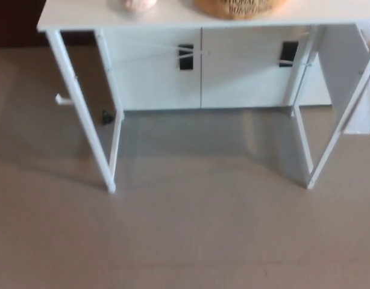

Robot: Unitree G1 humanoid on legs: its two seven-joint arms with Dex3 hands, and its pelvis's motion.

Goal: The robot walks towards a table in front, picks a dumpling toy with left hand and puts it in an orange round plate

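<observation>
While no hand shows, hence open or closed unknowable. Pale dumpling toy (138,5) left on white desk (76,15), orange round plate (239,7) right, apart. Grey floor (191,241) below.

Head view, downward, table (173,15) well ahead

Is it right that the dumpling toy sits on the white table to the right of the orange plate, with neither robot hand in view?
Not quite. The head view shows the dumpling toy to the left of the orange plate on the white table. Neither robot hand is in view.
</observation>
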